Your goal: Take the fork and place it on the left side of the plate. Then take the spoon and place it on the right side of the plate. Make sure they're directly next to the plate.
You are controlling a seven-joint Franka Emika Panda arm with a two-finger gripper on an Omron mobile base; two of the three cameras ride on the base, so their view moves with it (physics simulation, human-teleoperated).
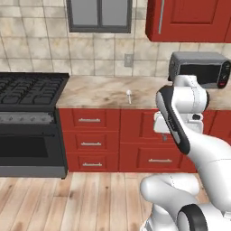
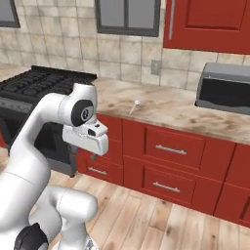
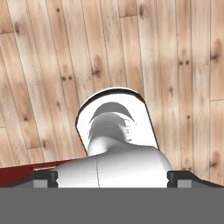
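The small white spoon (image 1: pixel 129 95) (image 2: pixel 133 106) lies on the marble counter (image 1: pixel 99 90) (image 2: pixel 166 105), its handle pointing toward the front edge. The fork and the plate are out of view. My gripper (image 2: pixel 91 154) hangs in front of the red drawers, below counter height and well short of the spoon, pointing down at the wooden floor. In the hand view its two dark fingertips (image 3: pixel 43 178) stand far apart at the bottom corners, so my gripper (image 3: pixel 113 178) is open with nothing between the fingers.
A black stove (image 1: pixel 27 90) (image 2: pixel 44 80) adjoins the counter on the left. A grey toaster oven (image 1: pixel 200 67) (image 2: pixel 224 88) sits at the counter's right end. Red cabinets (image 1: pixel 189 18) hang above, red drawers (image 1: pixel 90 135) stand below, over wooden floor (image 1: pixel 67 198).
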